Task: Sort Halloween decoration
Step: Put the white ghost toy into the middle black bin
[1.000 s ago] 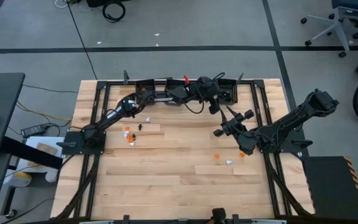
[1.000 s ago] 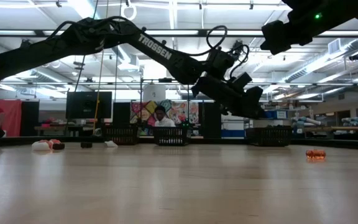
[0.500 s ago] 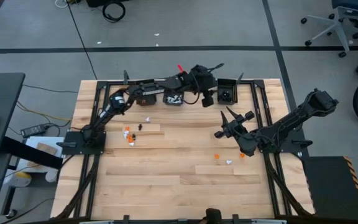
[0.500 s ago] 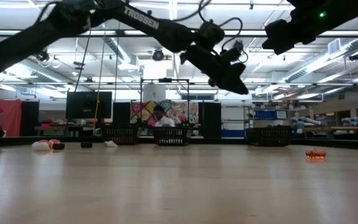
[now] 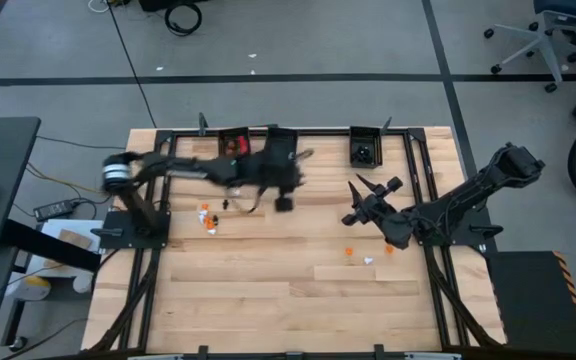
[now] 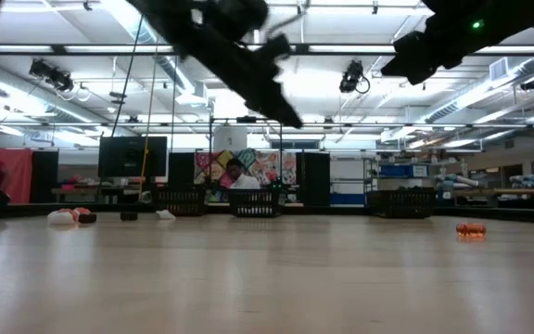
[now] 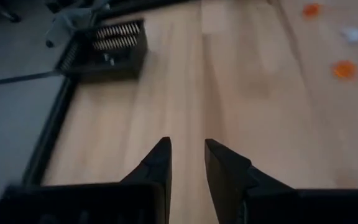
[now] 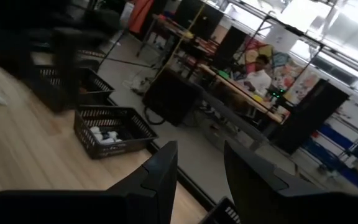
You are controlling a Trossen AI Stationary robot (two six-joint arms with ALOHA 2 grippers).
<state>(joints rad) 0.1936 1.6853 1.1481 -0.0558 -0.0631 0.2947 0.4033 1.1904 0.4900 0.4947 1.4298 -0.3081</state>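
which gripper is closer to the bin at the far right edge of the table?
Right. The right gripper sits just in front of the bin; the left gripper hangs farther off toward the table's middle, closer to the other bins.

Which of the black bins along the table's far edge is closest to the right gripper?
The bin at the right end of the far edge, just beyond the right gripper. The other two visible bins sit further left, beside the left arm.

Both arms are dark, jointed metal with thin black cables; each ends in two black, pointed fingers [image 7: 160,165].
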